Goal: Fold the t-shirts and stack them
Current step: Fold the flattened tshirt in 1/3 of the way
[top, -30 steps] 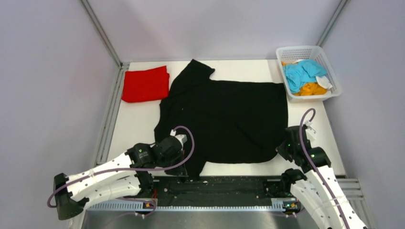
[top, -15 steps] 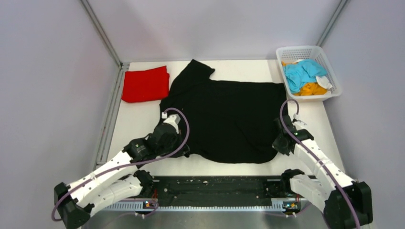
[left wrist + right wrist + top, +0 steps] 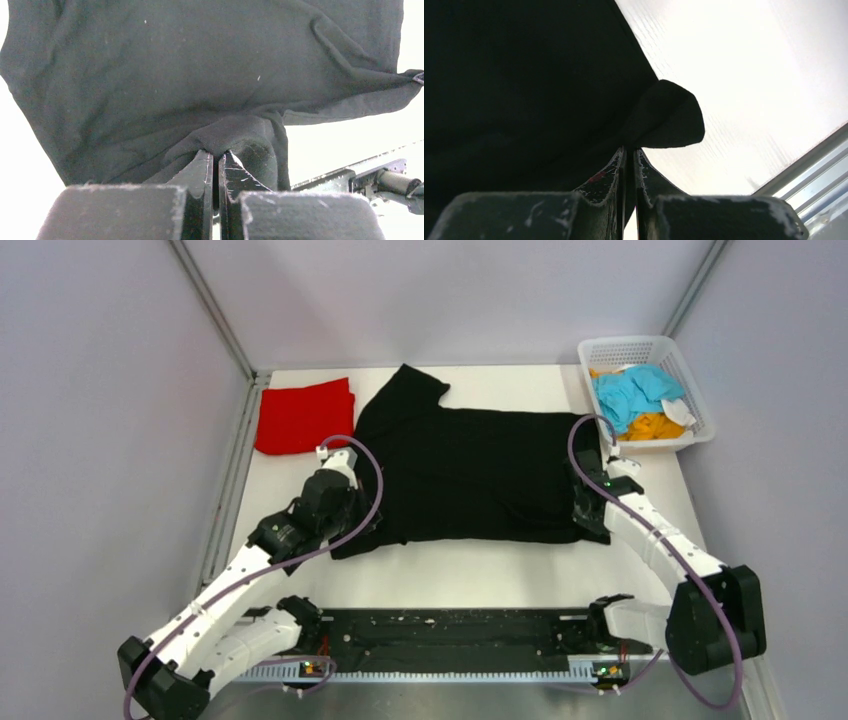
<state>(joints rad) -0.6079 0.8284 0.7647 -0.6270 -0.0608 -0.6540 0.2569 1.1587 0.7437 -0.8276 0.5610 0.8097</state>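
The large black t-shirt point(image 3: 470, 465) lies across the middle of the white table point(image 3: 470, 565), its near part doubled over toward the back. My left gripper point(image 3: 362, 522) is at the shirt's left near corner, and in the left wrist view the gripper point(image 3: 216, 152) is shut on a bunched fold of the black cloth point(image 3: 175, 65). My right gripper point(image 3: 590, 505) is at the right edge. In the right wrist view it point(image 3: 630, 148) pinches a black corner flap point(image 3: 669, 122). The red t-shirt point(image 3: 303, 417) lies folded at the back left.
A white mesh basket point(image 3: 640, 342) at the back right holds a light blue t-shirt point(image 3: 630, 392) and an orange one point(image 3: 650, 427). Grey walls and metal rails close in the table's sides. A black rail point(image 3: 470, 635) runs along the near edge.
Both arms have reached away from the near edge, carrying the black shirt's near hem toward the back. The shirt now covers less of the table's front.
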